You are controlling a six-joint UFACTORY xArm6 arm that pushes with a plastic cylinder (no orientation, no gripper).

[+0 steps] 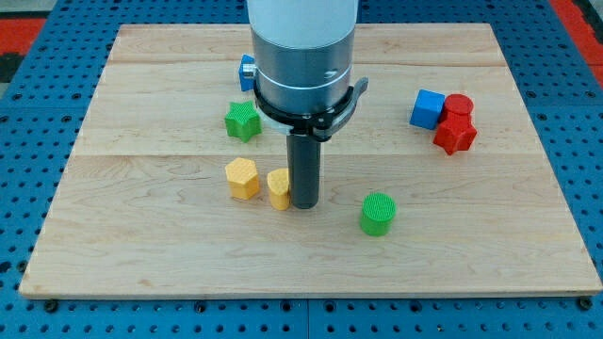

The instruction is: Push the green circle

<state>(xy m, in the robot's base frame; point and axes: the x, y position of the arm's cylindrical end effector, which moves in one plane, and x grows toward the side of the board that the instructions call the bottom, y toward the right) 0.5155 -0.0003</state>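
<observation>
The green circle [378, 213] is a short ribbed cylinder on the wooden board [141, 245], at the view's lower right of centre. My tip [303, 202] rests on the board to its left, about a block's width or more away. The tip touches or nearly touches the right side of a small yellow block [278, 187], whose shape is partly hidden by the rod. The arm's grey body covers the board's top centre.
A yellow hexagon [242, 178] lies left of the small yellow block. A green star [242, 121] is above it. A blue block [247, 72] peeks out behind the arm. A blue cube [427, 108], a red cylinder [458, 105] and a red star [456, 134] cluster at the right.
</observation>
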